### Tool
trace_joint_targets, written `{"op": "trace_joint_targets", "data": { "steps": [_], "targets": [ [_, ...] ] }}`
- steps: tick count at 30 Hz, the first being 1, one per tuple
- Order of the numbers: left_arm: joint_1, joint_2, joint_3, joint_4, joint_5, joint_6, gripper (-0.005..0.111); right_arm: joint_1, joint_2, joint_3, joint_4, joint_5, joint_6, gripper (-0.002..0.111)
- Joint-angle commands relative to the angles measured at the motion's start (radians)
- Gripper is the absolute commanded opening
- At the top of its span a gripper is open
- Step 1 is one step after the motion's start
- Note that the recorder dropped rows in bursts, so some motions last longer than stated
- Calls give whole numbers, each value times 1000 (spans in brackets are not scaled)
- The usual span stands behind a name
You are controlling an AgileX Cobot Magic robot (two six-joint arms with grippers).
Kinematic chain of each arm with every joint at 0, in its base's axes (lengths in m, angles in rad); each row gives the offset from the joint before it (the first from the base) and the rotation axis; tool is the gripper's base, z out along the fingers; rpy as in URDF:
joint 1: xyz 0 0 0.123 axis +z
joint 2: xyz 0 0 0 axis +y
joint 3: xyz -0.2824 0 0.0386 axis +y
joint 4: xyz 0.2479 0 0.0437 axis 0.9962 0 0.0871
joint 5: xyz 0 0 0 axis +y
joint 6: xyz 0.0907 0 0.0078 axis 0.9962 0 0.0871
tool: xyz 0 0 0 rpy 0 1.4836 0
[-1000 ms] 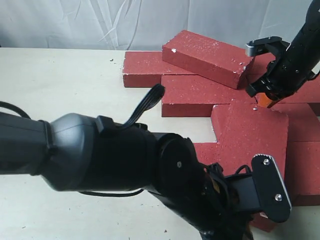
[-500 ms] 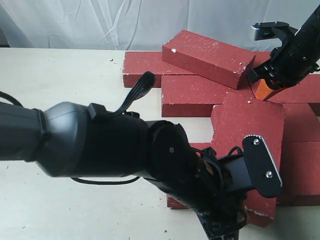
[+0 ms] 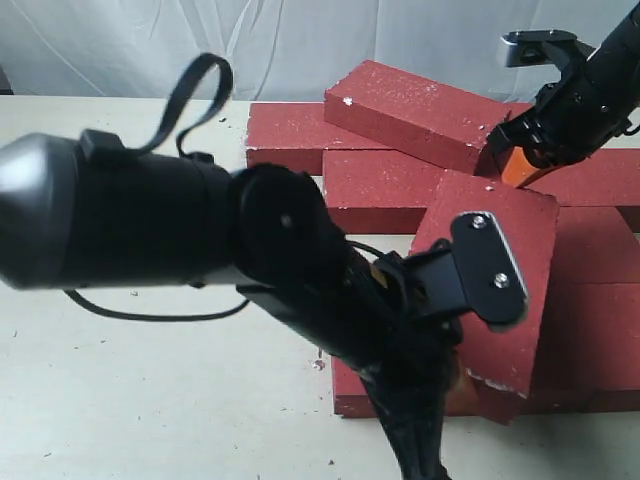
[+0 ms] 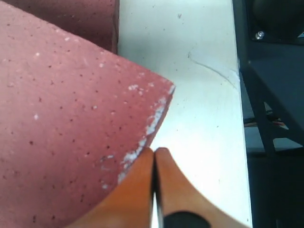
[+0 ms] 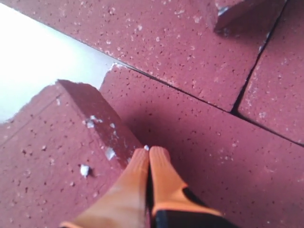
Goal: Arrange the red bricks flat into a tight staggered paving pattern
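Several red bricks lie flat at the back right of the table, among them one (image 3: 385, 190) in the middle and one (image 3: 288, 135) further back. Another brick (image 3: 415, 102) rests askew on top of them. One brick (image 3: 500, 300) is held tilted off the table between my two grippers. My left gripper (image 4: 154, 151) is shut and empty, its tips against that brick's chipped corner (image 4: 142, 137). My right gripper (image 3: 515, 168) is also shut and empty, at the tilted brick's upper far edge (image 5: 102, 126), over a flat brick (image 5: 213, 156).
My left arm (image 3: 200, 230) fills the middle foreground and hides the table behind it. A white cloth backdrop (image 3: 200, 40) hangs at the rear. Bare table (image 3: 120, 150) lies to the left of the bricks.
The tilted brick has been lifted a little and is now slightly steeper. My left arm has moved upward with it. My right gripper has moved back and up along its far edge.
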Motion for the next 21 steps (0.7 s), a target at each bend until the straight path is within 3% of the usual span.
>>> {"op": "trace_joint_targets", "data": {
  "steps": [1,9,21],
  "targets": [
    [106,-39,-11,23,-3,-4,0,9,-25,4,50,80,-8,-1],
    [254,-102,-11,237,94,-104,0,45,-28,4,167,70,-14,-1],
    [576,-168,-5,373,253,-159,0,293,9,4,261,-128,-23,-1]
  ]
}}
